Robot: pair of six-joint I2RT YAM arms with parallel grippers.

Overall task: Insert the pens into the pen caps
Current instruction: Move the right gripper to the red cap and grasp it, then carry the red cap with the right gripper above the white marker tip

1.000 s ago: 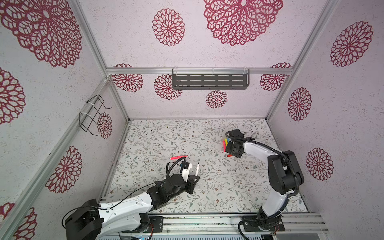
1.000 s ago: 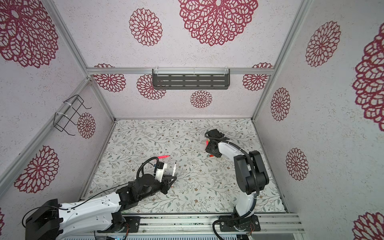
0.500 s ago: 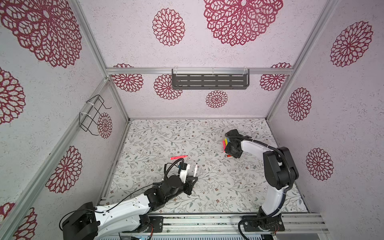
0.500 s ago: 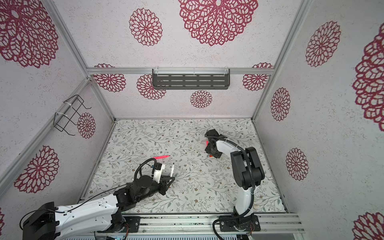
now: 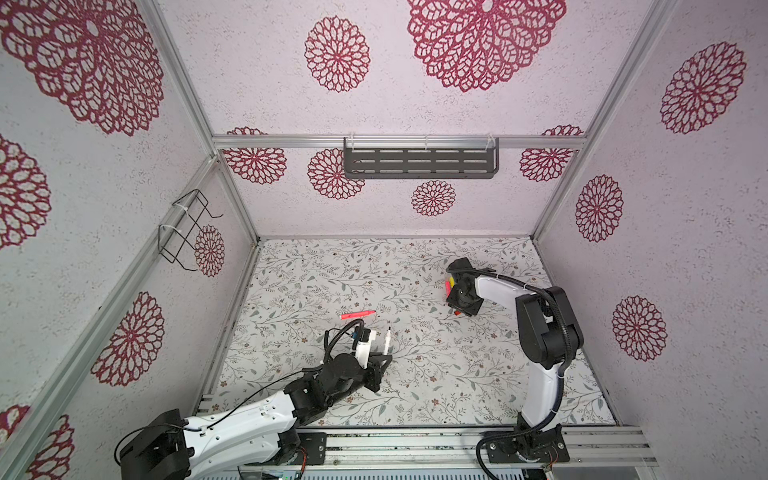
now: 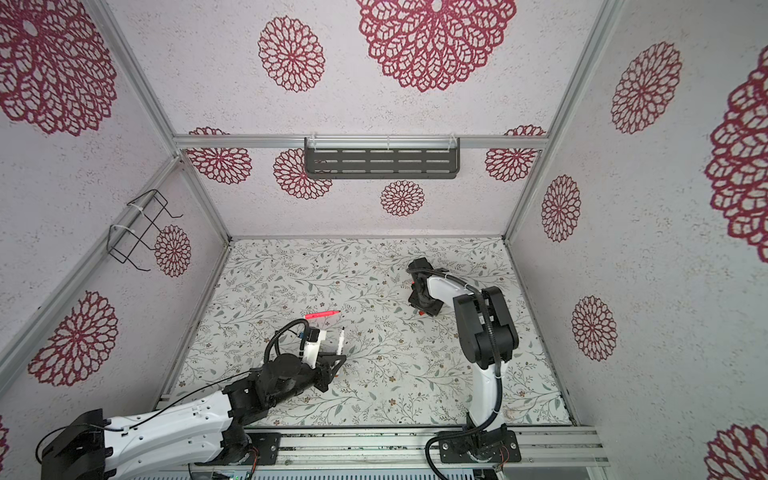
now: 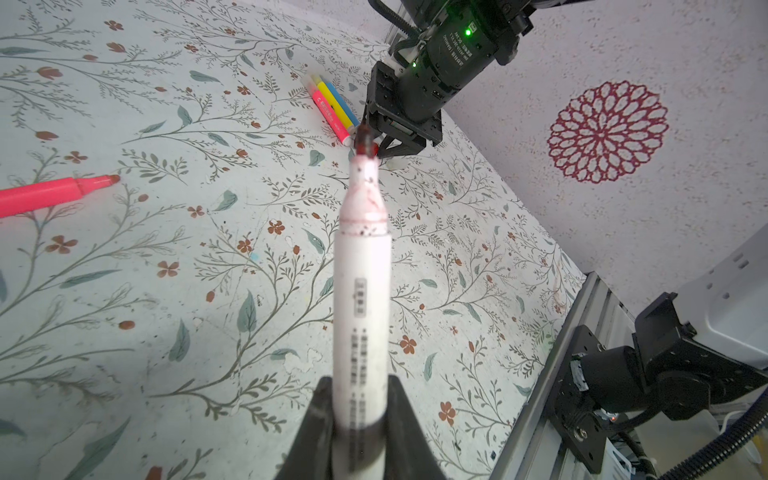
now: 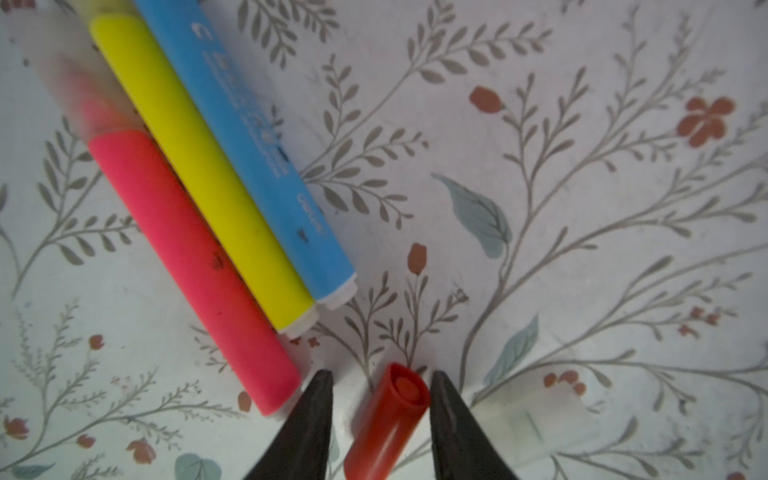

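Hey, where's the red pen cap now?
Right side of the table: in the right wrist view the red cap lies between the open right pincer's jaws, with the pink highlighter's end and a translucent cap flanking it.

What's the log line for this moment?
left gripper: shut on white pen | right gripper: open, straddling red cap | uncapped pink pen: lying apart

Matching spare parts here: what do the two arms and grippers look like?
The left arm and right arm have white shells and black joints. A ribbed black cable follows the right arm; a thinner wire loops by the left wrist. The left gripper and right gripper have black tapering fingers. Green lights glow on the right wrist.
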